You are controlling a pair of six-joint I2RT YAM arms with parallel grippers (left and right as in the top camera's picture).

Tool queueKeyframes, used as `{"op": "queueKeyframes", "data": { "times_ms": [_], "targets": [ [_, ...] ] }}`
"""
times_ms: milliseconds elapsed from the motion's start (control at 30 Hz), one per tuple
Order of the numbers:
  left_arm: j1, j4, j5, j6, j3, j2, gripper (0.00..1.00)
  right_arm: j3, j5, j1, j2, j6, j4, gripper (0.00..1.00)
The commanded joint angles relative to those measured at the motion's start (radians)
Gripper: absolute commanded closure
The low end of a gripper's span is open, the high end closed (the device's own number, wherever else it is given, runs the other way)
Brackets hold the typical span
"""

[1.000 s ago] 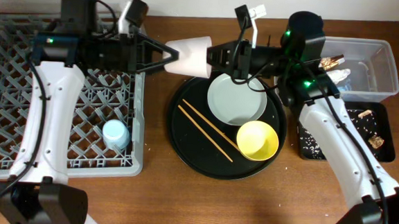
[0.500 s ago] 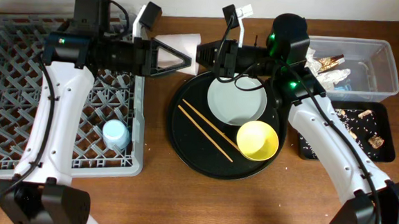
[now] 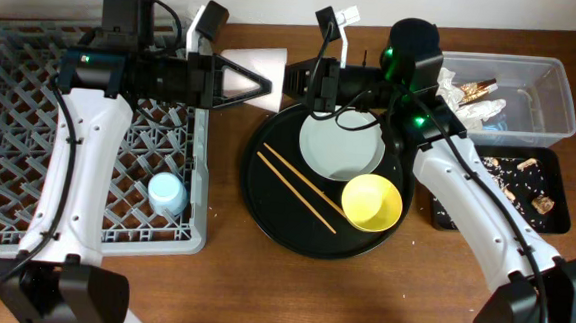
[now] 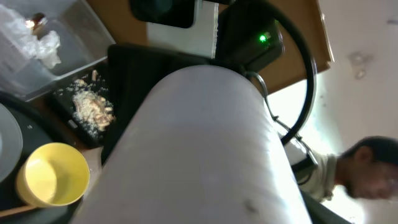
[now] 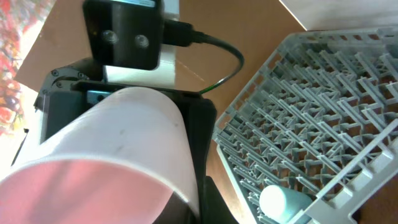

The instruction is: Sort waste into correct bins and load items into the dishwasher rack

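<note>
The small pink cup (image 3: 257,59) hangs sideways just off the dishwasher rack's (image 3: 10,114) upper right corner. The right hand (image 3: 295,79) is clamped on its mouth end. The left hand (image 3: 269,83) reaches along it, but I cannot tell whether it grips. Bare worktop (image 3: 227,178) borders the rack's right wall. A second ago the cup was farther from the rack.

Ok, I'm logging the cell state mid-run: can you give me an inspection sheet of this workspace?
Surface: brown wooden table.
Job's things: pink cup between both grippers; light blue cup in dishwasher rack; plate, yellow bowl and chopsticks on round black tray; wrappers in clear tub; scraps in black tray.
Clutter: nothing seen.
Grippers: right gripper shut on the cup; left gripper straddles it, grip unclear.
Cables: black leads looped at the wrists.
Surroundings: person in left wrist view.
</note>
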Motion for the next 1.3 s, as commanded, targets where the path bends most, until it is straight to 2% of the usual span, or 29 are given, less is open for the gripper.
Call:
{"op": "queueKeyframes", "data": {
  "times_ms": [0,300,433,733,1167,1200,1267],
  "targets": [
    [0.019,0.047,0.079,0.0,0.013,-0.004,0.01,-0.006,-0.06,0.032,0.024,-0.01,-0.019,0.96],
    [0.047,0.058,0.079,-0.01,0.013,-0.004,0.03,-0.006,-0.089,0.032,0.024,-0.003,-0.018,0.96],
    [0.04,0.057,0.079,-0.01,0.013,-0.004,0.03,-0.006,-0.085,0.032,0.024,0.021,0.056,0.96],
    [0.011,0.057,0.079,-0.01,0.013,-0.004,0.1,-0.006,-0.028,0.031,0.024,0.022,0.071,0.96],
    [0.011,0.048,0.079,-0.01,0.013,-0.004,0.1,-0.006,-0.002,0.016,0.024,0.011,0.061,0.96],
    [0.011,0.048,0.079,-0.01,0.013,-0.004,0.11,-0.006,-0.002,0.014,0.024,0.012,0.061,0.96],
    [0.011,0.048,0.079,-0.01,0.013,-0.004,0.26,-0.006,-0.002,0.01,0.024,0.012,0.061,0.93]
  ]
}}
